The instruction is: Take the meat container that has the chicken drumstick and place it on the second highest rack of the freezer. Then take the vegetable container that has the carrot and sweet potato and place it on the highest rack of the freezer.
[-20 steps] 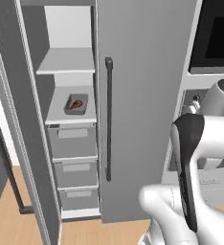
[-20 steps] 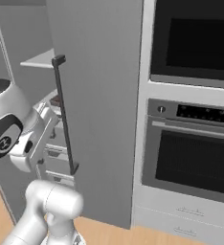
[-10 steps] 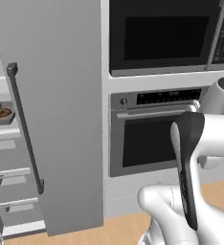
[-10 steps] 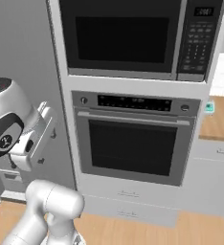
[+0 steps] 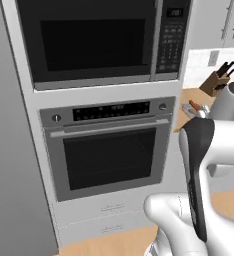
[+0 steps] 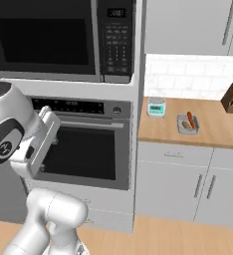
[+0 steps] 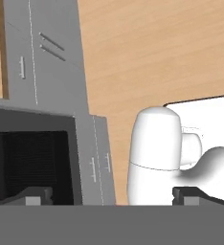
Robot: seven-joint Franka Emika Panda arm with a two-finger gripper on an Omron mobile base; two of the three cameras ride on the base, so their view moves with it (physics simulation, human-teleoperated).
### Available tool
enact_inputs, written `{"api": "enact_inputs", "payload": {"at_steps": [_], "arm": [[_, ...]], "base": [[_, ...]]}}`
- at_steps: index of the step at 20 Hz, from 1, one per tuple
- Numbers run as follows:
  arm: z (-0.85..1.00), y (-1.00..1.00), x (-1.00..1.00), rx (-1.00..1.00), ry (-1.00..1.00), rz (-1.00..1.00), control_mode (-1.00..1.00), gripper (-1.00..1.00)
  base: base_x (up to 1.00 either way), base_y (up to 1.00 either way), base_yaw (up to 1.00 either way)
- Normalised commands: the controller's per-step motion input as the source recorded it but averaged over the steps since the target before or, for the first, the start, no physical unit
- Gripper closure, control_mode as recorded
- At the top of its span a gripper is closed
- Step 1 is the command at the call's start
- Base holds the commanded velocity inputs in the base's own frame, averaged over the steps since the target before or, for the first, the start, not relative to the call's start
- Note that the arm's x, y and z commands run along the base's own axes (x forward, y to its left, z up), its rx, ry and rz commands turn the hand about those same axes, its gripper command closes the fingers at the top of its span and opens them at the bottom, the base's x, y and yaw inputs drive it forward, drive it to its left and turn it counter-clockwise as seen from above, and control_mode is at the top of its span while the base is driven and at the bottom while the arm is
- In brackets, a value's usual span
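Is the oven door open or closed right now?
Closed. The oven door sits flush with its front panel, its handle level across the top and no gap showing.

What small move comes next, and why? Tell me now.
Probably keep driving the base toward the counter until the vegetable container is within reach. It sits on the counter to the right of the oven, with a carrot showing in it, well away from the arm. The gripper has its jaws wide apart and holds nothing, pointing down at the floor.
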Motion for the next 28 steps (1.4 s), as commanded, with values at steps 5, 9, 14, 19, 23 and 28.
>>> {"api": "enact_inputs", "payload": {"at_steps": [5,9,14,19,23,28], "arm": [[0.0,0.0,0.0,0.0,0.0,0.0,1.0,-1.0],[0.0,0.0,0.0,0.0,0.0,0.0,1.0,-1.0],[0.0,0.0,0.0,0.0,0.0,0.0,1.0,-1.0],[0.0,0.0,0.0,0.0,0.0,0.0,1.0,-1.0],[0.0,0.0,0.0,0.0,0.0,0.0,1.0,-1.0],[0.0,0.0,0.0,0.0,0.0,0.0,1.0,-1.0]], "base": [[0.79,-1.0,0.0],[0.59,-0.98,0.0],[0.26,-0.82,0.0],[0.49,-0.42,0.01],[0.74,-0.08,0.08],[0.55,-0.17,0.08]]}}
